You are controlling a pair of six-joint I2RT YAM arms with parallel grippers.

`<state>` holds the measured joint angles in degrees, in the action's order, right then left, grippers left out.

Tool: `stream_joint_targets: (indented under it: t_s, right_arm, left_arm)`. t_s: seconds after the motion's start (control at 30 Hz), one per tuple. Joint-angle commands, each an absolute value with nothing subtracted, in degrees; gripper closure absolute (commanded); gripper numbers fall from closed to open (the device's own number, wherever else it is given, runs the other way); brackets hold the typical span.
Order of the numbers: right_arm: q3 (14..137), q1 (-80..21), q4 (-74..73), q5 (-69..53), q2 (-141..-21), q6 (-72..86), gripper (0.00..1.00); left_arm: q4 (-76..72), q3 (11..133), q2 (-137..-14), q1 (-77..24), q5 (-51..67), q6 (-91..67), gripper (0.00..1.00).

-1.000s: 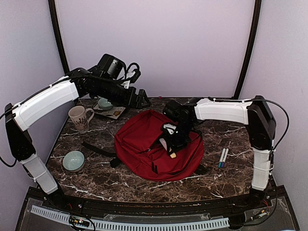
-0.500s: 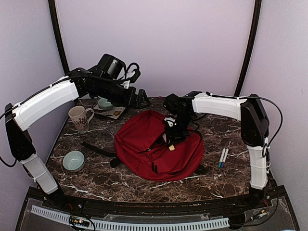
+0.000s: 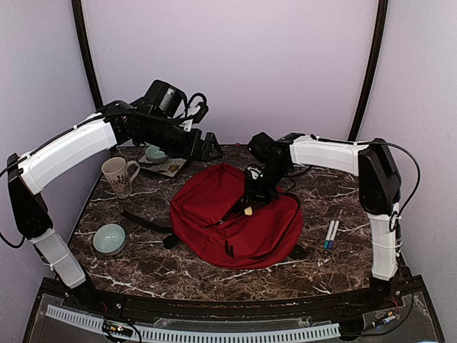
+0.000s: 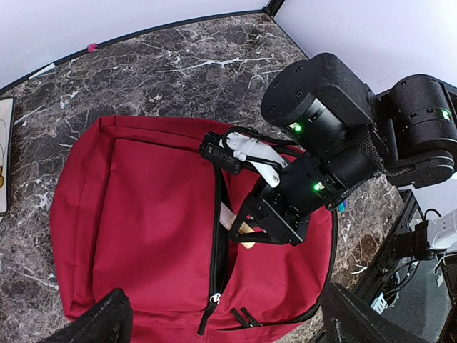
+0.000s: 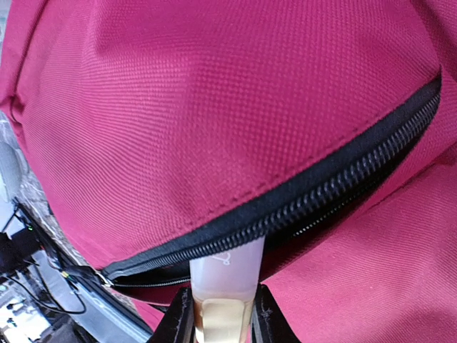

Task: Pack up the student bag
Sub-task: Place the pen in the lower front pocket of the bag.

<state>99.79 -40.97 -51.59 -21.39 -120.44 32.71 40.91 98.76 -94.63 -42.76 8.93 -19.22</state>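
Top view: red backpack (image 3: 228,225) lies flat in the middle of the worktop (image 3: 143,268). Right tool (image 3: 250,203) sits over its middle, closed narrowly on a pale stick (image 3: 248,211). Left tool (image 3: 212,147) is wide open and holds nothing, up above the far left side near a mug (image 3: 119,175) and a small bowl (image 3: 155,153). Another bowl (image 3: 109,238) is front left, and two pens (image 3: 330,234) lie right of the backpack. Left wrist view: the stick's tip is at the open zipper slit (image 4: 216,214), with the right tool just beside it. Right wrist view: fingers (image 5: 178,321) pinch the stick, whose far end is tucked under the zipper edge; can't tell how deep.
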Motion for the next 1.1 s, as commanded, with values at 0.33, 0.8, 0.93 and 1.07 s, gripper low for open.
stream_joint_targets:
  t_s: [0.33, 0.8, 0.93, 1.07]
  right_arm:
    - [95.31, -40.33, -38.76, -28.51, -119.74, 42.12, 0.83]
    - [87.47, -40.52, -25.39, -36.61, -116.19, 47.08, 0.61]
    - [85.03, -40.60, -20.20, -39.39, -114.97, 49.41, 0.61]
    - [83.51, -41.31, -14.35, -41.84, -114.60, 52.22, 0.61]
  left_arm:
    - [42.67, 99.10, -91.99, -42.98, 7.97, -18.46, 0.06]
    - [42.72, 98.58, -91.85, -42.98, 7.97, -18.50, 0.06]
    - [42.54, 98.60, -92.04, -42.98, 8.22, -18.57, 0.06]
    - [42.50, 98.75, -92.18, -42.99, 8.46, -18.54, 0.06]
